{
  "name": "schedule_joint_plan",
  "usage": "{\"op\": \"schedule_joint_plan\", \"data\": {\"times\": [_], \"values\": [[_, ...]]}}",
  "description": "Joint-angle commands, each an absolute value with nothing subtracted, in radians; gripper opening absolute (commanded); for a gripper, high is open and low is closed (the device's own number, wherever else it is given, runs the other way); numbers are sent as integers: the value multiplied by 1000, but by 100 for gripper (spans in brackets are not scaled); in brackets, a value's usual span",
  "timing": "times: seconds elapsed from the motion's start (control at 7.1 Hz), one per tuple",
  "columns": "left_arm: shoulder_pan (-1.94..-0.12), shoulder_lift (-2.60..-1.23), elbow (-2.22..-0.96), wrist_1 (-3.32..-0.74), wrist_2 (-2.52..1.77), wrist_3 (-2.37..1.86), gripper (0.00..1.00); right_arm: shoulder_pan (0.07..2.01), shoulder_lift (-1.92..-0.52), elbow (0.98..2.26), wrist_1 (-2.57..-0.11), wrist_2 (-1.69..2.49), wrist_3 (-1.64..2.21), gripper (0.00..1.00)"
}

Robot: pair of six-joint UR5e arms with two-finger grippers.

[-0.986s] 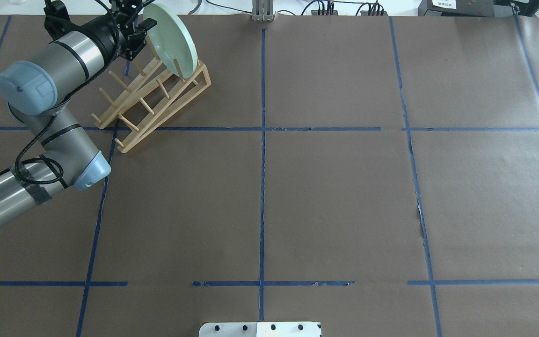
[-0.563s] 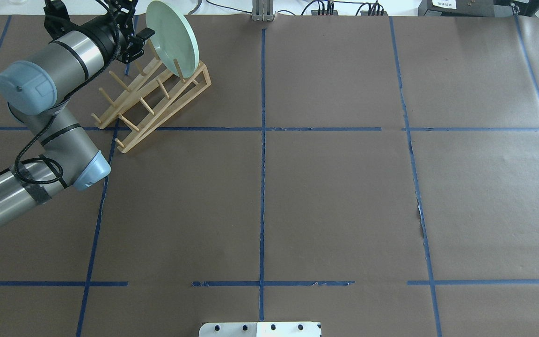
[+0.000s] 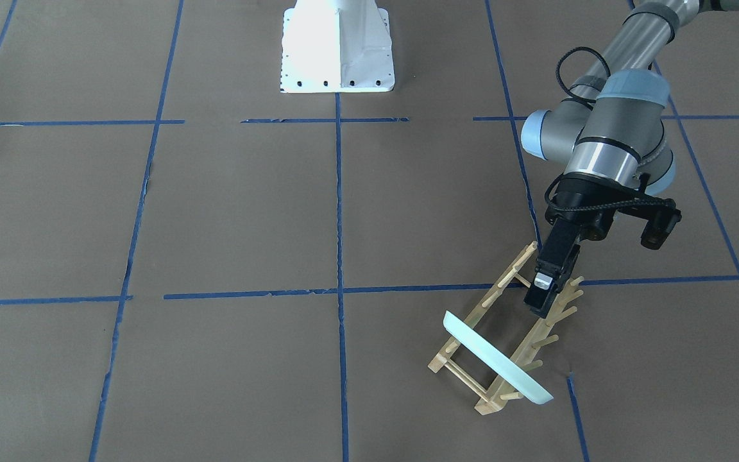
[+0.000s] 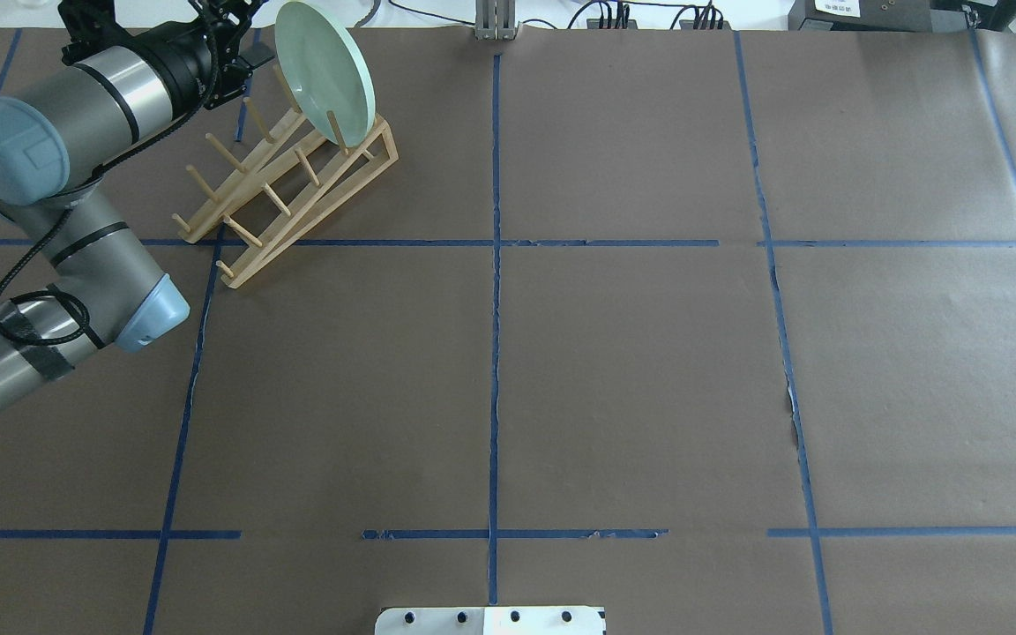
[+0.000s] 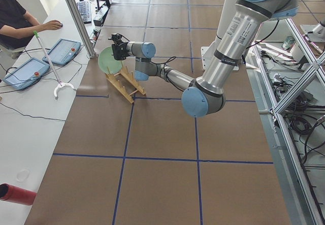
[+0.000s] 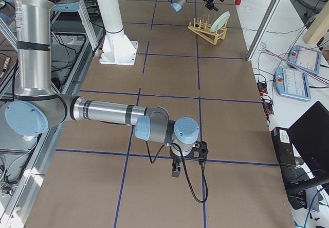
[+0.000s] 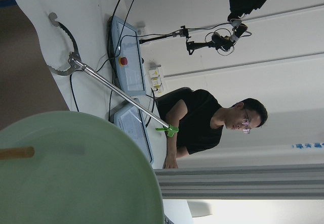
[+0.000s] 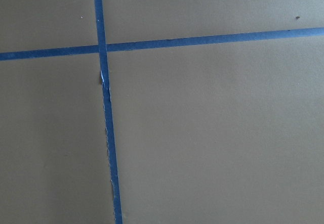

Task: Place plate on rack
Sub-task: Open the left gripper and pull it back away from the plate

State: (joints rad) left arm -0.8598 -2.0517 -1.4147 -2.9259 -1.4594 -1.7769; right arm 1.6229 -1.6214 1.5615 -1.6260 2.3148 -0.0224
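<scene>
The pale mint-green plate (image 4: 324, 66) stands on edge, leaning between the pegs at the far end of the light-wood rack (image 4: 287, 190). It also shows in the front view (image 3: 498, 359) on the rack (image 3: 491, 298). My left gripper (image 4: 250, 35) is open and empty, just left of the plate and apart from it. In the front view the left gripper (image 3: 539, 292) hovers over the rack's middle pegs. The left wrist view is partly filled by the plate (image 7: 76, 173) with one peg across it. My right gripper (image 6: 176, 171) hangs low over the paper far from the rack; it is open and empty.
The rack sits near the table's far edge in the left back corner. The white robot base plate (image 4: 490, 620) is at the near middle edge. An operator (image 5: 15, 17) sits beyond the table's end with tablets (image 5: 61, 50). Brown paper with blue tape lines covers the table (image 4: 631, 370).
My left gripper let go of the plate and drew back slightly to the left. The plate stays standing in the rack. The left arm's elbow shifted left.
</scene>
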Motion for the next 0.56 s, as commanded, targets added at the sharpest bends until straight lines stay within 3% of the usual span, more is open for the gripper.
{"op": "schedule_joint_plan", "data": {"times": [0.0, 0.42], "values": [[-879, -1930, -1544, -2811, -1496, -1349, 100, 1623, -1621, 1560, -1626, 2315, -23, 100], [-903, -1830, -1606, -2683, -1491, -985, 100, 1623, -1621, 1562, -1626, 2315, -23, 100]]}}
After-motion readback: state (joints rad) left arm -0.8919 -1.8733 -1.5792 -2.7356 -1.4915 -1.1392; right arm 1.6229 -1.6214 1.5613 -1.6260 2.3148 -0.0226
